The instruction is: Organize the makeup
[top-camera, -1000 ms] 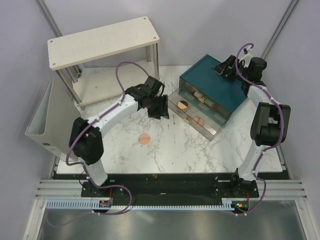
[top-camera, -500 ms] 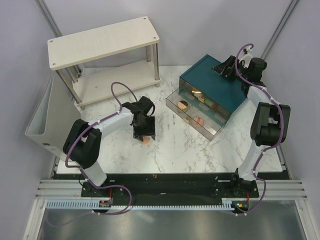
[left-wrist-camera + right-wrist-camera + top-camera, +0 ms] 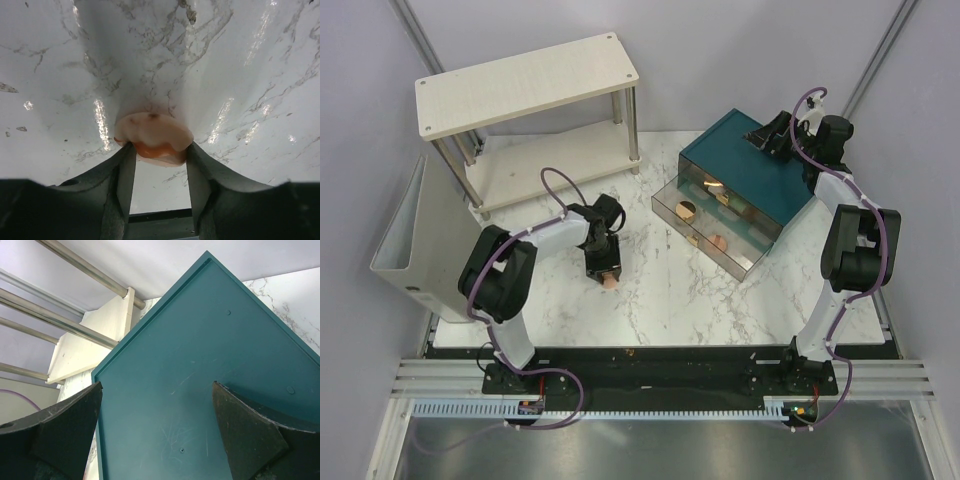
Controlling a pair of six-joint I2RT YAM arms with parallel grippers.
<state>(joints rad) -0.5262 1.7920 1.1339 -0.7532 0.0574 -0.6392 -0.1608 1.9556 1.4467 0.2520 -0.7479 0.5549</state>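
Observation:
A peach-pink rounded sponge (image 3: 610,281) lies on the marble table left of centre. My left gripper (image 3: 606,270) points down at it, and in the left wrist view the sponge (image 3: 152,131) is pinched between the fingertips of the left gripper (image 3: 156,150). The teal box (image 3: 750,165) stands at the back right with one clear drawer pulled out. A round gold-rimmed pot (image 3: 687,210) and peach items (image 3: 718,241) lie in it. My right gripper (image 3: 767,138) hovers open over the box top (image 3: 200,340), with the right gripper (image 3: 157,386) holding nothing. The mint-green piece shows behind the box's clear front.
A two-level pale wooden shelf (image 3: 525,85) on metal legs stands at the back left. A grey bin (image 3: 405,240) leans at the table's left edge. The box's open drawer juts toward the table's middle.
My left arm swung from near the drawers down to the sponge and its fingers have closed against it. The right arm has not moved.

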